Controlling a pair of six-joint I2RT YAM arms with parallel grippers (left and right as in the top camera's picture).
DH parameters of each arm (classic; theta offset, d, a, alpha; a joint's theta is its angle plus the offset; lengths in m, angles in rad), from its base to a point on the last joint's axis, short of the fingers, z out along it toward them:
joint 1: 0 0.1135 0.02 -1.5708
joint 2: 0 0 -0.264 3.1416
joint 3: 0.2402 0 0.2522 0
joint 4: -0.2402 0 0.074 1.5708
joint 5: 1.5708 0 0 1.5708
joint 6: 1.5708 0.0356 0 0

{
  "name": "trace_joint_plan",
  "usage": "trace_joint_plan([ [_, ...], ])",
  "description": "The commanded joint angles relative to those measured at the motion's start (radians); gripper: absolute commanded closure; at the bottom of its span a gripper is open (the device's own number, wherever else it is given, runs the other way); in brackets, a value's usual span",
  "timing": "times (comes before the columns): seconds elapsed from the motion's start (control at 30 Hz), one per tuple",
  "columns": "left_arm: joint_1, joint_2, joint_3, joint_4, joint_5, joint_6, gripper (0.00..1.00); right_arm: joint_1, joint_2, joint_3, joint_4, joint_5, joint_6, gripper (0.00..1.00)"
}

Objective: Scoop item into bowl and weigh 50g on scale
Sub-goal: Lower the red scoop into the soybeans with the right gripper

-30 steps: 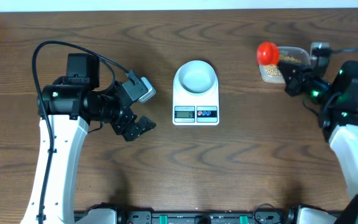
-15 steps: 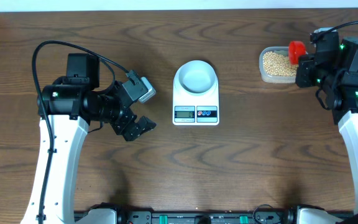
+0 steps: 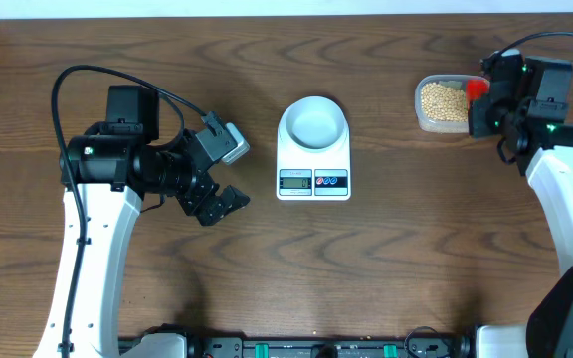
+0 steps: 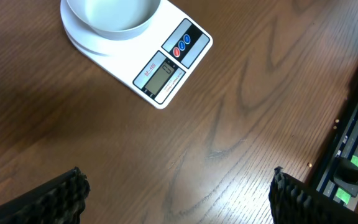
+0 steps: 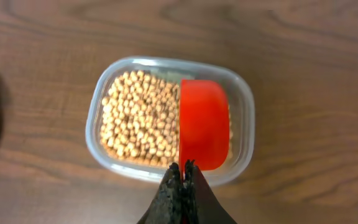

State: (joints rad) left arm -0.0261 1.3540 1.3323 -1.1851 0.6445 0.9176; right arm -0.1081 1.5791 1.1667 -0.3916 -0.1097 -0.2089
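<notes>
Wood-grain table [image 3: 386,259]: right gripper [image 5: 183,171] clamps handle of red scoop [image 5: 204,124] above tub [image 5: 241,99] of beans [image 5: 138,118]; best plunged deep, drawn up level, carried slowly to empty bowl [image 3: 312,123] sitting on scale [image 3: 313,181]; left gripper [image 4: 176,202] idle, jaws wide apart.

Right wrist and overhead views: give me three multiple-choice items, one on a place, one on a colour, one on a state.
1. The bowl sits: A on the scale; B beside the scale; C under the scale.
2. The scoop over the beans is: A blue; B red; C green.
3. The right end effector is: A wide open; B shut on the scoop; C out of view.

Answers:
1 A, the bowl rests on the scale's platform above the display.
2 B, it shows bright red in the right wrist view.
3 B, its fingers meet on the scoop's near end.
</notes>
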Motion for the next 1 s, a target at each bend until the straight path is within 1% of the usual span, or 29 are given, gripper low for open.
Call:
trace_joint_plan([
  [0.0,0.004,-0.002,-0.001,-0.003,-0.002,0.013,0.05,0.005,0.042,0.019,0.003,0.014,-0.033,0.99],
  [0.5,0.004,-0.002,-0.001,-0.003,-0.002,0.013,0.05,0.02,0.182,0.019,0.019,0.005,-0.028,0.99],
  [0.63,0.004,-0.002,-0.001,-0.003,-0.002,0.013,0.05,0.02,0.19,0.019,0.033,-0.068,0.012,0.99],
  [0.97,0.004,-0.002,-0.001,-0.003,-0.002,0.013,0.05,-0.003,0.191,0.019,0.039,-0.217,0.165,0.99],
])
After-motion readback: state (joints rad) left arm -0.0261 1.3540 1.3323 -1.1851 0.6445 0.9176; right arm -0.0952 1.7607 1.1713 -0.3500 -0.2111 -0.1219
